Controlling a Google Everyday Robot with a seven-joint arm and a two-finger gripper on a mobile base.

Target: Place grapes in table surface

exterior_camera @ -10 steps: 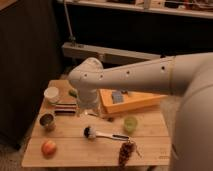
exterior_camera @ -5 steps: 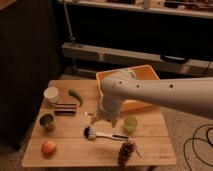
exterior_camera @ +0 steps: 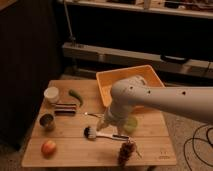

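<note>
Over the last second the arm has swung from the table's (exterior_camera: 80, 151) 11 o'clock side to its centre. That puts the gripper (exterior_camera: 106, 121) just above the brush (exterior_camera: 93, 132), and it is part open and holds nothing. The grapes (exterior_camera: 126, 151) lie unmoved on the table at 5 o'clock, apart from the gripper; we judge placement essentially done.
</note>
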